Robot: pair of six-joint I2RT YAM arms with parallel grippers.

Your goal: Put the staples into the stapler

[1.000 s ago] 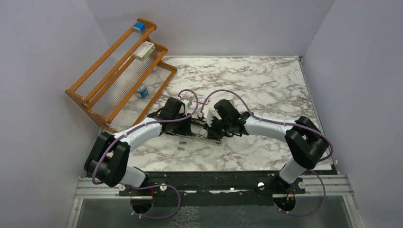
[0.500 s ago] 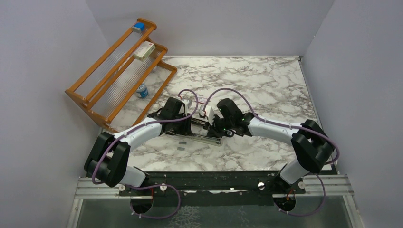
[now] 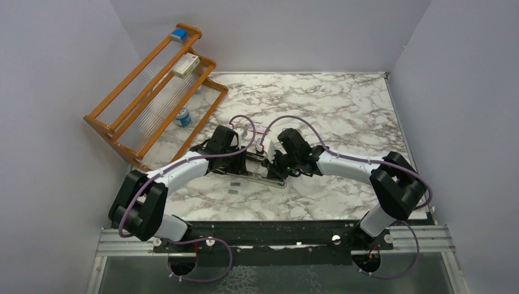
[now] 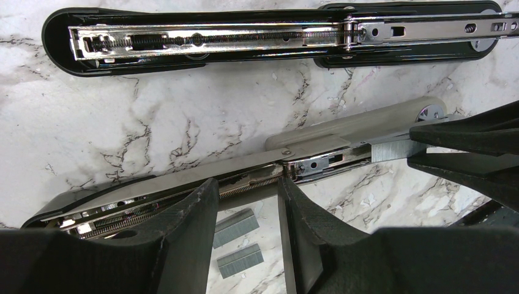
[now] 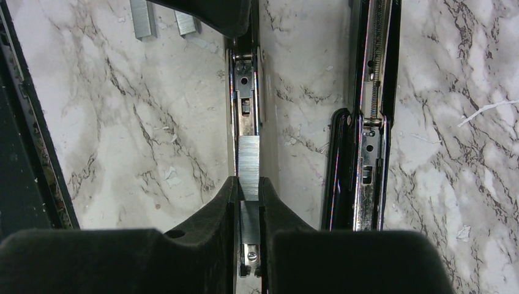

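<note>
Two loose staple strips (image 4: 235, 228) lie flat on the marble table (image 3: 343, 116), low in the left wrist view, seen through the gap between the fingers of the left gripper (image 4: 248, 184). That gripper stands about half spread with nothing pinched between its pads. Its tips overlap a grey-silver stapler-like tool (image 4: 355, 122) that runs aslant across the middle of that frame, and whether they press on it I cannot tell.

At the right edge of the same frame is the right gripper (image 5: 248, 182), closed narrowly on a staple strip (image 5: 248, 159). In the right wrist view this strip runs straight up the centre of the frame, in line with the tool's open silver rail (image 5: 243, 92) and over it. Whether it sits in the channel cannot be told.

Just beyond, along the top of the left wrist view, the black stapler (image 4: 245, 40) lies opened out flat with its shiny inner side facing up. It is beside the tool but apart from it, and neither gripper touches it.

Farthest off, at the upper left of the top view, a wooden rack (image 3: 194, 29) stands by the wall with a pale box (image 3: 185, 66) on it.
</note>
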